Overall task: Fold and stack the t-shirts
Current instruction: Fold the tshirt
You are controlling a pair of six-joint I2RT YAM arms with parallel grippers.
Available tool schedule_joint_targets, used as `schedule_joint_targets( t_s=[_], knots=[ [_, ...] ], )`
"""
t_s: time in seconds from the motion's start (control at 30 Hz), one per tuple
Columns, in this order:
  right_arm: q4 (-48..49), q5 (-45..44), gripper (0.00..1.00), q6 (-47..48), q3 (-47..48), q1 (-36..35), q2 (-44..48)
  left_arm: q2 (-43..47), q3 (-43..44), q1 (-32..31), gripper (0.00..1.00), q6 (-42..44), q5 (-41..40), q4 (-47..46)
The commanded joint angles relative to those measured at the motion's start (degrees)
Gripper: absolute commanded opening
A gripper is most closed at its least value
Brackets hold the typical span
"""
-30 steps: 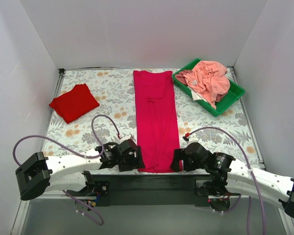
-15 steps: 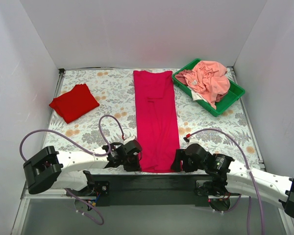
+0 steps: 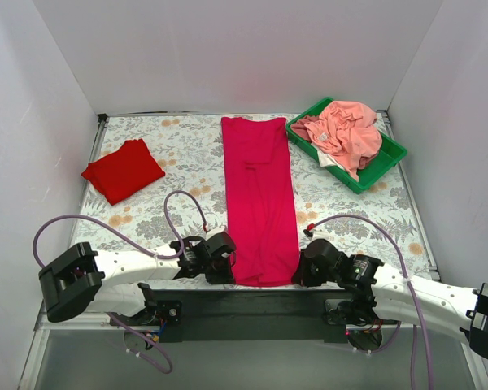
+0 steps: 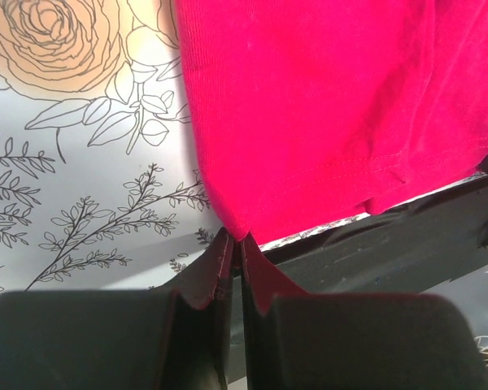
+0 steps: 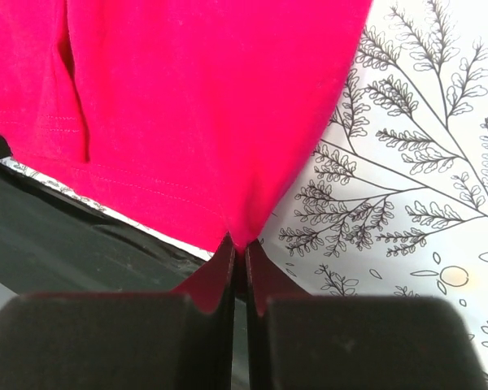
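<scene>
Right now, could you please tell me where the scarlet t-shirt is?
In the top view, the scarlet t-shirt lies folded at the far left of the floral cloth, well apart from the crimson t-shirt at the centre.

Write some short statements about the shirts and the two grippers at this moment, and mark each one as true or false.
1. The crimson shirt lies as a long narrow strip down the middle of the table. True.
2. The left gripper is shut on a near corner of the crimson shirt. True.
3. The right gripper is open and clear of the cloth. False: it is shut on the other near corner of the crimson shirt.
4. The red shirt lies in the green tray. False: it lies folded on the floral cloth at the far left, apart from the crimson shirt; the tray holds pink clothes.
</scene>
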State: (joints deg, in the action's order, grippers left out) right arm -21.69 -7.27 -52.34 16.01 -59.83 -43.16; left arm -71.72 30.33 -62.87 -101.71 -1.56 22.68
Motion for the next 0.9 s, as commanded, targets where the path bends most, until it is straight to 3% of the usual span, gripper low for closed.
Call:
schedule_joint_targets(
  t_s=[0.0, 0.33, 0.53, 0.63, 0.87],
  knots=[
    [0.6, -2.7, 0.03, 1.6, 0.8, 0.0, -0.5, 1.8, 0.0, -0.2, 0.00, 0.4, -2.7, 0.4],
    [5.3, -8.6, 0.01, 10.8, 7.4, 0.0, -1.3, 2.5, 6.4, 0.2, 0.00, 1.9, -10.8, -0.4],
    [7.5, -18.4, 0.01, 15.5, 15.1, 1.1, -6.0, -0.3, 13.4, 6.3, 0.00, 6.1, -14.2, -0.4],
    [10.3, -17.2, 0.01, 19.7, 19.2, 3.6, -10.2, -1.3, 15.7, 10.4, 0.00, 7.9, -14.3, -1.2],
    [19.0, -5.3, 0.01, 26.3, 26.9, 16.3, -20.3, -6.0, 20.3, 18.7, 0.00, 12.8, -12.6, -7.0]
  ],
)
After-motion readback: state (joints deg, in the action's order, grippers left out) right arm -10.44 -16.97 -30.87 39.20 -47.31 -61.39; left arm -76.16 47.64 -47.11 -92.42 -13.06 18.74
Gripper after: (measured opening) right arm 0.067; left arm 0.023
